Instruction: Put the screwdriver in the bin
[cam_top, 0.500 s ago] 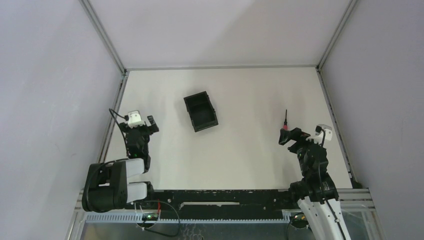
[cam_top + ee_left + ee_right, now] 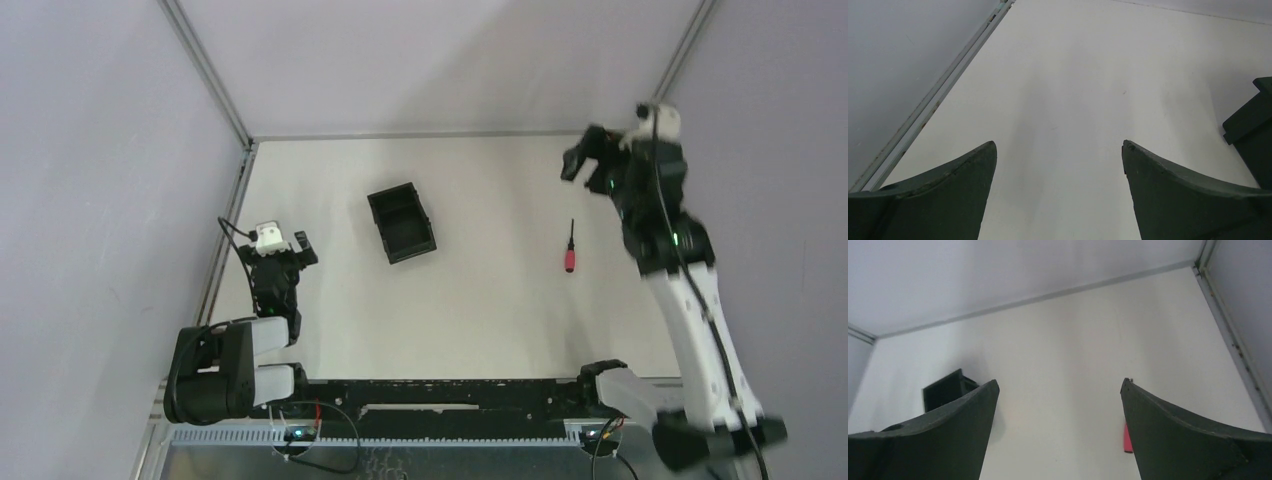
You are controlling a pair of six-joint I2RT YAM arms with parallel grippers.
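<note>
The screwdriver (image 2: 569,252) lies on the white table right of centre, red-pink handle toward the near side, black shaft pointing away. Only a sliver of its handle (image 2: 1127,440) shows in the right wrist view, beside the right finger. The black bin (image 2: 402,225) stands open-topped on the table left of it; it also shows in the right wrist view (image 2: 945,389) and its corner in the left wrist view (image 2: 1254,124). My right gripper (image 2: 583,157) is open, empty, raised high beyond the screwdriver (image 2: 1058,387). My left gripper (image 2: 296,247) is open and empty, low at the left (image 2: 1058,150).
Grey enclosure walls and metal rails (image 2: 226,250) edge the table on the left, back and right. The right arm (image 2: 690,300) reaches up along the right side. The black base rail (image 2: 440,395) runs along the near edge.
My right gripper has lifted from just beside the screwdriver's handle and swung up and away toward the back right. The screwdriver stays on the table. The left arm has not moved.
</note>
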